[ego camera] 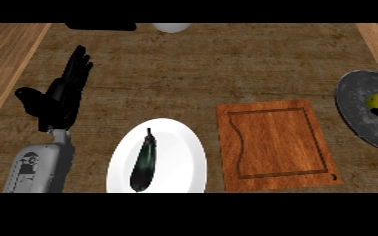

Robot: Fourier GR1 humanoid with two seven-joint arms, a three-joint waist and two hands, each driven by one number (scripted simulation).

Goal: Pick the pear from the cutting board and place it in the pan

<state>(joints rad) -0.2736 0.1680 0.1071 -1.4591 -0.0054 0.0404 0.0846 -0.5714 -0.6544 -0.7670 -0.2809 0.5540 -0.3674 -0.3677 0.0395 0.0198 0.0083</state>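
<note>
Yellow-green pear [373,101] sits in the grey pan [353,105] at my three o'clock; the wooden cutting board [275,145] lies beside it. My left hand [60,94] rests at nine o'clock, fingers straight, together.

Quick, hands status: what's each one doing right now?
Left hand: open, fingers straight, holding nothing.
Right hand: only a fingertip in view, at the pear.
</note>
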